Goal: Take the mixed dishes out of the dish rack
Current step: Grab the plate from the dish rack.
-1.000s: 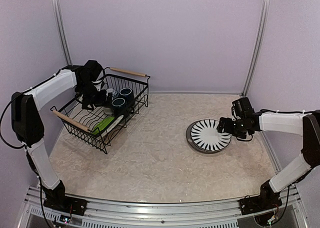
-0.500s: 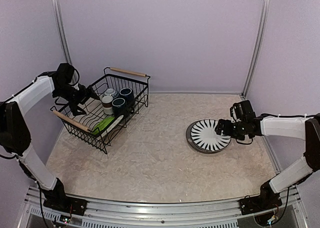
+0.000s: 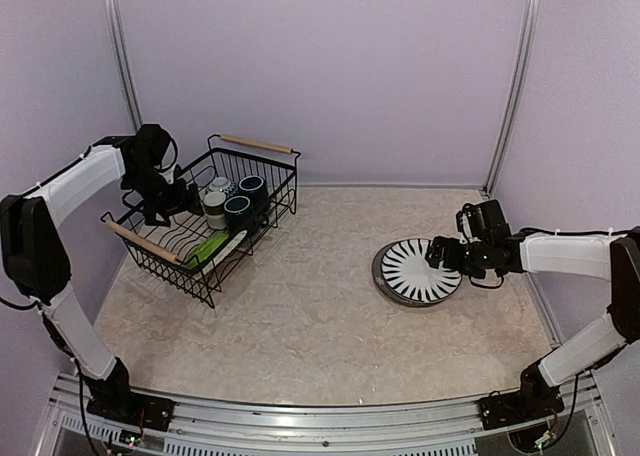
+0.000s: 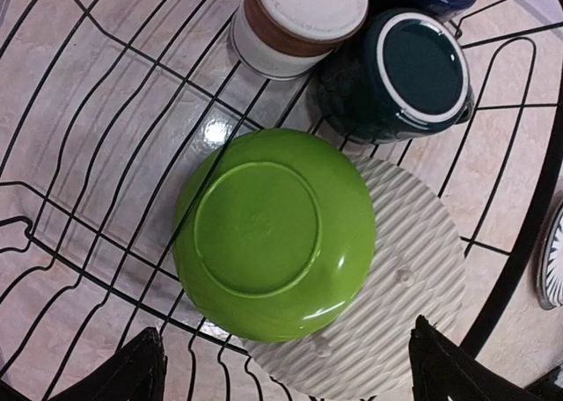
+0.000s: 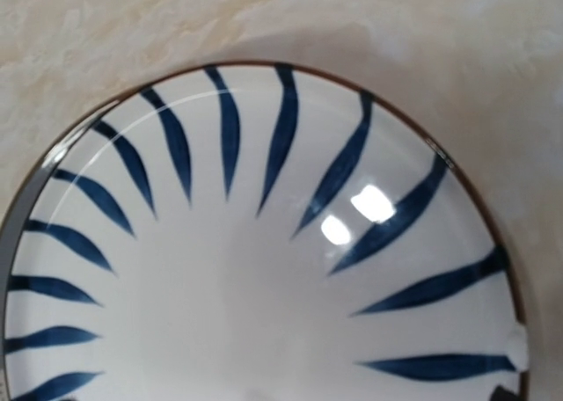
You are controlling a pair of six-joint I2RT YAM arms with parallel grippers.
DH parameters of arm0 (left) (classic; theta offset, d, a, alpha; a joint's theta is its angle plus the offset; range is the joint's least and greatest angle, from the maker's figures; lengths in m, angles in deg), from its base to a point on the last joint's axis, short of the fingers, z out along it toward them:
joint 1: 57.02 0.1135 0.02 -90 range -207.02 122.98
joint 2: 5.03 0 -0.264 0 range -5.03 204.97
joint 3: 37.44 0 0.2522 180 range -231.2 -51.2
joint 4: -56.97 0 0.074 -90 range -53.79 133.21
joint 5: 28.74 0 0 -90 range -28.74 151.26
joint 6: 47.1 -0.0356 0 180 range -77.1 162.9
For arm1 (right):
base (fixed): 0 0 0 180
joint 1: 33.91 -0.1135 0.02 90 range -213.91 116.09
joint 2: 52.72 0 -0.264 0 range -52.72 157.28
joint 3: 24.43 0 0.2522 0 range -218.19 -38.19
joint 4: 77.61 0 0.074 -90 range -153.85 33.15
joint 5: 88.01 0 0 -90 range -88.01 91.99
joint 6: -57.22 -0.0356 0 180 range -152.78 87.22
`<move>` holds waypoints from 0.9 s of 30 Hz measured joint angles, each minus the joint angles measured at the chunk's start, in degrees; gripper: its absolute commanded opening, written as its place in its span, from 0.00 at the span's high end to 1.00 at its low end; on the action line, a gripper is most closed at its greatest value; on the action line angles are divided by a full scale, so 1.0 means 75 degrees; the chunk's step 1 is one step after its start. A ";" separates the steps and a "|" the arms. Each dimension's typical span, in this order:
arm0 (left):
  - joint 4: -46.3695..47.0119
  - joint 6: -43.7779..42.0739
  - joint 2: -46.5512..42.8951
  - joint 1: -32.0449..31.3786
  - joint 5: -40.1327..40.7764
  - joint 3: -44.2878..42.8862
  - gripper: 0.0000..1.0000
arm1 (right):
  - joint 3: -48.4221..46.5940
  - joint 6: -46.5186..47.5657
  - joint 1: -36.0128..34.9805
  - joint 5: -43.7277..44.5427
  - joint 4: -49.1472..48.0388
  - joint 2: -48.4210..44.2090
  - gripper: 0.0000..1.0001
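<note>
Here, dish rack holding green plate, mug

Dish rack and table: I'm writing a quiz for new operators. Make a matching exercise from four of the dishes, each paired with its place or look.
Things:
1. green plate
2. striped plate
3. dark green mug
4. brown-banded cup

Descriptions:
a. out of the rack, on a grey plate on the table
b. in the rack, overlapping a pale ribbed plate
c. in the rack, brown band below a pale top
d. in the rack, pale ring round a dark face

Pairs: 1-b, 2-a, 3-d, 4-c
</note>
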 measured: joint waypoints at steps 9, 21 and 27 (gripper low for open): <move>0.0455 -0.2267 -0.0309 -0.0125 0.0361 0.1425 0.11 | -0.0455 0.0306 -0.0003 -0.0297 0.0047 0.0015 0.00; 0.1343 -0.4301 -0.0828 -0.0230 0.0309 0.2361 0.18 | -0.0688 0.0624 -0.0003 -0.0595 0.0286 -0.0090 0.00; 0.1600 -0.4873 -0.0831 -0.0242 0.0300 0.2579 0.18 | -0.0624 0.0612 -0.0006 -0.0612 0.0242 -0.0408 0.00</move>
